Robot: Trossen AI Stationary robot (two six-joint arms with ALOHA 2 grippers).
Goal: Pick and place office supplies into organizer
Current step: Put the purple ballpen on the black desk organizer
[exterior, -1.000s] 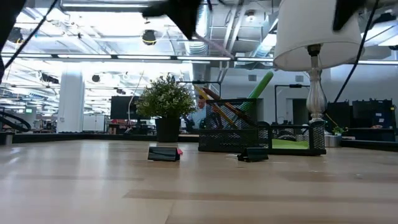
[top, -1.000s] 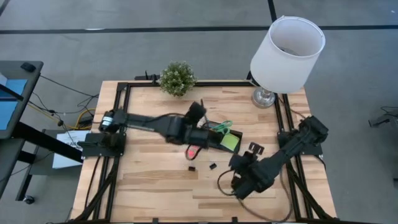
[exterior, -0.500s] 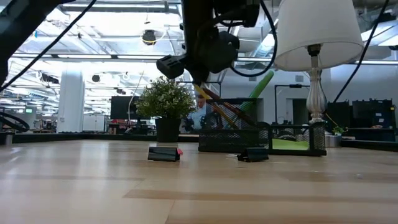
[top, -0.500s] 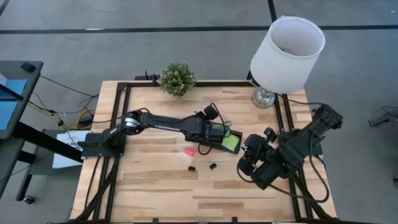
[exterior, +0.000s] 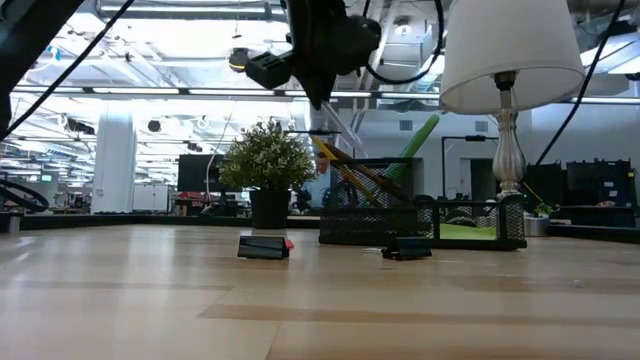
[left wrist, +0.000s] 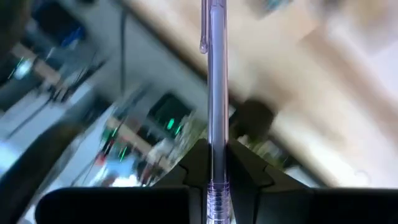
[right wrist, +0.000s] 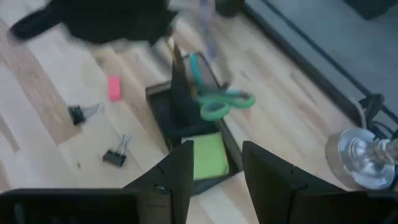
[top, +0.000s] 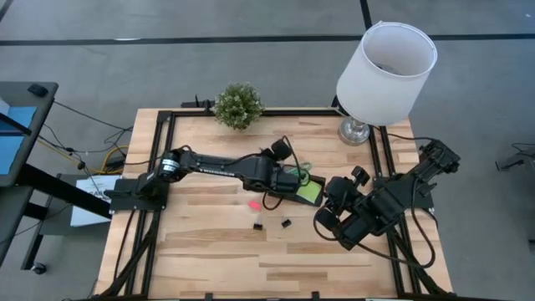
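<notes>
The black organizer (top: 299,186) (exterior: 420,215) (right wrist: 180,106) stands mid-table. Green-handled scissors (right wrist: 224,102), a lime sticky-note pad (right wrist: 208,155) and a yellow pencil with pens (exterior: 355,172) are in it. My left gripper (top: 282,170) (exterior: 312,62) (left wrist: 216,155) hovers just left of its raised back section, shut on a pale see-through pen (left wrist: 214,74). A pink eraser (top: 254,203) (right wrist: 114,87) and two black binder clips (top: 258,225) (top: 286,222) lie on the table near the organizer. My right gripper (top: 330,220) (right wrist: 217,177) is open, up in the air to the organizer's right. My left gripper pinches the pale pen's barrel (left wrist: 216,140) between its two fingers (left wrist: 194,165), short of one end. The pen runs on straight ahead past the fingertips, its clip (left wrist: 203,45) far from them. It is lifted clear and slants down toward the organizer's back section (exterior: 332,118).
A small potted plant (top: 238,105) stands at the far edge. A white-shaded lamp (top: 386,63) stands at the far right corner, its base (right wrist: 364,155) close behind the organizer. Bare wood (top: 209,251) fills the table's near half.
My left arm has stretched out, carrying the pen to the organizer's left end. There the gripper dropped, then rose a little. My right arm drew back toward the table's right and far side, away from the near middle.
</notes>
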